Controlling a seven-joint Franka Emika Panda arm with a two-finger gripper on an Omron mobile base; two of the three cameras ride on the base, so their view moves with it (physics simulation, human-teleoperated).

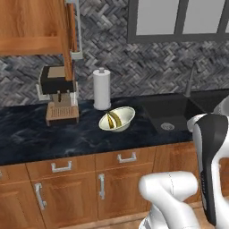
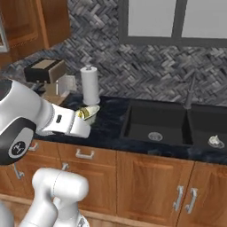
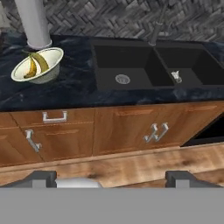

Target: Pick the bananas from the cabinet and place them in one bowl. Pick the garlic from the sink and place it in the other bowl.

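Bananas bowled, garlic next

From the left base view we see the bananas (image 1: pixel 115 119) lying in one bowl (image 1: pixel 117 119) on the counter (image 1: pixel 53 134) beside the sink (image 1: pixel 172 114). From the right base view the garlic (image 2: pixel 215 141) sits in the far basin. In the hand view our fingers (image 3: pixel 179 177) stand spread, holding nothing. We judge the bulb light, firm, papery: pinch its widest girth gently.

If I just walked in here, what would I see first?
Probably the cream bowl on the dark counter, with yellow bananas lying inside it, right in front of the white paper towel roll. Next, the black double sink to its right, where a small whitish garlic sits in the right-hand basin.
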